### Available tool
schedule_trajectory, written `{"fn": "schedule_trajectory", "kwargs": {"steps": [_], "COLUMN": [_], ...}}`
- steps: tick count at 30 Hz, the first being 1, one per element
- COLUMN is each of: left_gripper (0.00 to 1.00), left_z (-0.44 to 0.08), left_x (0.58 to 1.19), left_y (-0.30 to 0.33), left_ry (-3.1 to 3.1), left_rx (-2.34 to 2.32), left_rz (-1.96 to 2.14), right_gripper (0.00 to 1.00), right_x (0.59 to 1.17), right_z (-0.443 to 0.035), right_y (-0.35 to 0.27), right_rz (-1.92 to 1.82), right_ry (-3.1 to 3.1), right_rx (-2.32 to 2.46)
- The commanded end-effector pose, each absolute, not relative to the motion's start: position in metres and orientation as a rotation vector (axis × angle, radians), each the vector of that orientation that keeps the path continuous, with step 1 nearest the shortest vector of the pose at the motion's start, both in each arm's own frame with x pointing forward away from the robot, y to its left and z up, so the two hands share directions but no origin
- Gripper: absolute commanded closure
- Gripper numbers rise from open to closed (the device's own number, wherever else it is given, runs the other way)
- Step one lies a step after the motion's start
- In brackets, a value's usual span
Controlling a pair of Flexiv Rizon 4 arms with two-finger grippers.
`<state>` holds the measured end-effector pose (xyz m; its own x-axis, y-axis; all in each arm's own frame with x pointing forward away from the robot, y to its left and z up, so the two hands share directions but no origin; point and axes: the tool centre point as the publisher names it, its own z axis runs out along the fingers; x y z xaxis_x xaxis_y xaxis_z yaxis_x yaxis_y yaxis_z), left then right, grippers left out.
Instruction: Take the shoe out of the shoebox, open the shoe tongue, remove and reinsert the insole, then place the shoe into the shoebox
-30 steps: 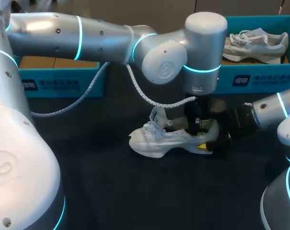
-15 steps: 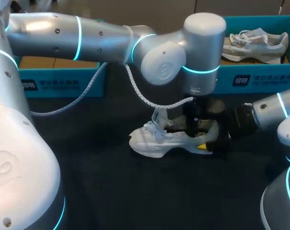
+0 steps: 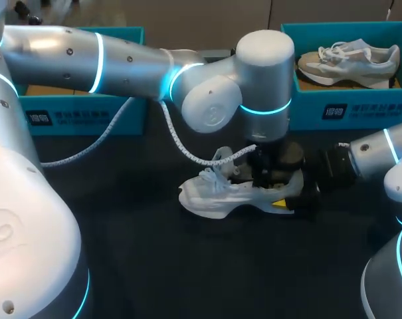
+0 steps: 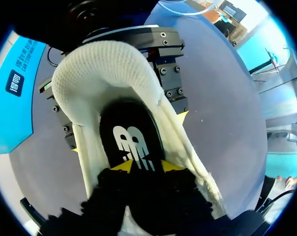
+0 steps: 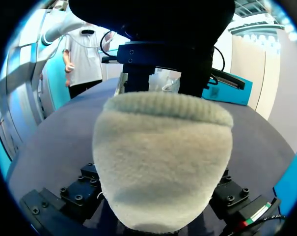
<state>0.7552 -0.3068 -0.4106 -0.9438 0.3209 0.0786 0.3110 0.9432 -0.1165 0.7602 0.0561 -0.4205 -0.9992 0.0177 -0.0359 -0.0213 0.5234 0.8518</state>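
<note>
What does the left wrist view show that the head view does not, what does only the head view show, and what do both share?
Only the left wrist view: the black insole inside the white shoe, with the left gripper at it, yellow tips apart. Only the head view: a second shoe in the teal box, and the white shoe's laces. Both: the white shoe on the dark table, its heel clamped by the right gripper.

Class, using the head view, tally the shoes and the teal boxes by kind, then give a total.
Shoes: 2 (white shoe, boxed shoe)
Teal boxes: 2 (left box, right box)
Total: 4
</note>
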Motion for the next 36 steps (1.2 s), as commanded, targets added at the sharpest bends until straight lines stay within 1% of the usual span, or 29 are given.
{"fn": "schedule_trajectory", "kwargs": {"steps": [1, 6, 19, 28, 36], "left_gripper": [1.00, 1.00, 1.00, 1.00, 1.00], "left_z": [-0.437, -0.437, -0.396, -0.378, -0.374], "left_x": [0.753, 0.755, 0.764, 0.766, 0.768], "left_y": [-0.308, -0.309, -0.293, -0.284, -0.282], "left_ry": [-3.010, -3.009, -2.964, -2.907, -2.847], "left_rx": [-0.499, -0.500, -0.482, -0.506, -0.545], "left_rz": [0.137, 0.127, 0.166, 0.206, 0.240], "right_gripper": [1.00, 1.00, 1.00, 1.00, 1.00], "right_x": [0.758, 0.758, 0.758, 0.758, 0.758], "right_z": [-0.424, -0.424, -0.424, -0.424, -0.424], "right_y": [0.060, 0.060, 0.060, 0.060, 0.060], "right_rz": [1.509, 1.509, 1.509, 1.509, 1.509], "right_ry": [2.709, 2.709, 2.709, 2.709, 2.709], "right_rx": [-0.003, -0.003, -0.003, -0.003, -0.003]}}
